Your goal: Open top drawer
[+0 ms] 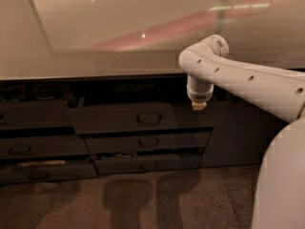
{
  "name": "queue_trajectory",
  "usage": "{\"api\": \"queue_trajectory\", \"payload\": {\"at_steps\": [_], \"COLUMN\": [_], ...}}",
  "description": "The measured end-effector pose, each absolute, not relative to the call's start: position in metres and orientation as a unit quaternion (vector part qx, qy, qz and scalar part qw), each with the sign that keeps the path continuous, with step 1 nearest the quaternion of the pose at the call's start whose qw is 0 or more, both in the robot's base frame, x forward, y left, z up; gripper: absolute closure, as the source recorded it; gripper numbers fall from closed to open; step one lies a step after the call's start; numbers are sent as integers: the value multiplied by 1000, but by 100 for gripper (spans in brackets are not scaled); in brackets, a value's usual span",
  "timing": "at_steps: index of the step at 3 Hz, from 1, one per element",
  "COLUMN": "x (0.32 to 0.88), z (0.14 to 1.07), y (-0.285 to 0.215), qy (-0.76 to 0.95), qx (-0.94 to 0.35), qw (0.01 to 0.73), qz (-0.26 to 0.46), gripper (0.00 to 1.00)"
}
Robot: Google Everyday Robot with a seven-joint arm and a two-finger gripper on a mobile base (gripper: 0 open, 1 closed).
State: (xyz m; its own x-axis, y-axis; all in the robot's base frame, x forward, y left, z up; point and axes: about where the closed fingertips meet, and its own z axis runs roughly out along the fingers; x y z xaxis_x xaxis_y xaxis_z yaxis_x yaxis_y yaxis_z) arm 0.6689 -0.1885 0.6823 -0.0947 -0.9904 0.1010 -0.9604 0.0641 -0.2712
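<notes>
The top drawer (pixel 114 119) is the widest dark grey front of the right stack, just under the countertop, with a dark loop handle (pixel 149 118) at its middle. It stands out a little further than the two narrower fronts below it, with a dark gap above it. My white arm reaches in from the right. My gripper (pixel 198 104) hangs at its end, below the counter edge, by the drawer's upper right corner and to the right of the handle. Its white body shows, with a small tan tip at the bottom.
A pale countertop (pixel 95 56) spans the view above the drawers. Two shorter drawers (pixel 147 142) lie below the top one. A left stack of dark fronts (pixel 28 128) stands beside them. Carpet (pixel 143 199) lies in front. My white body (pixel 281 180) fills the lower right.
</notes>
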Motion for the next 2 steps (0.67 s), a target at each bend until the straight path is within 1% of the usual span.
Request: {"api": "queue_trajectory", "payload": {"at_steps": [2], "x": [660], "z": [675], "y": [-187], "qy": [725], "qx": [-673], "qw": [51], "qz": [-135], "gripper": [100]}}
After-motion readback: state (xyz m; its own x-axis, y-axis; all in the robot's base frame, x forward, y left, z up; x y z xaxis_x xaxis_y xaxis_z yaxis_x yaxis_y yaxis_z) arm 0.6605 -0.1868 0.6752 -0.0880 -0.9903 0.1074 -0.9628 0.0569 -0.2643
